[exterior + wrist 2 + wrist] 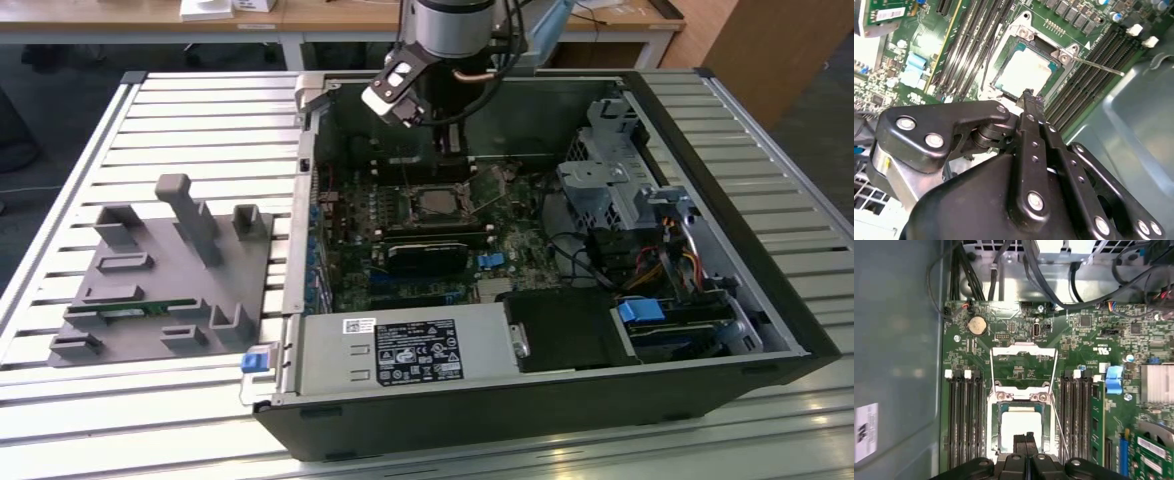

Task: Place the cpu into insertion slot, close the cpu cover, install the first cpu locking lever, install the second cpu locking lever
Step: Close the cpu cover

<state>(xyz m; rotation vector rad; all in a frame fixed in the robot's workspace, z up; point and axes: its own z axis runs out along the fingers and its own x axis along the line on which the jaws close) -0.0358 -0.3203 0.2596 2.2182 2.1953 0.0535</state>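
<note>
The cpu (pixel 1020 424), a pale silvery square, lies in the insertion slot (pixel 996 440) on the green board; it also shows in the second wrist view (pixel 1024 72). The cpu cover (pixel 1024 351), a thin silvery frame, stands swung open beyond the slot, with board visible through its cut-out. A thin wire locking lever (pixel 1059 425) sticks out unlatched beside the socket, also seen as a rod (pixel 1099 65). My gripper (pixel 1025 437) is shut with nothing between its fingers, its tip just over the cpu's near edge (pixel 1028 95). In the exterior view the gripper (pixel 451 155) hangs inside the case above the slot (pixel 430 205).
Black memory slots (pixel 961 420) flank the socket on both sides. Cables (pixel 1054 285) cross the case's back wall. A power supply (pixel 407 350), drive cage (pixel 614 190) and case walls (pixel 534 410) hem the board in. A grey parts fixture (pixel 160 280) sits at the exterior view's left.
</note>
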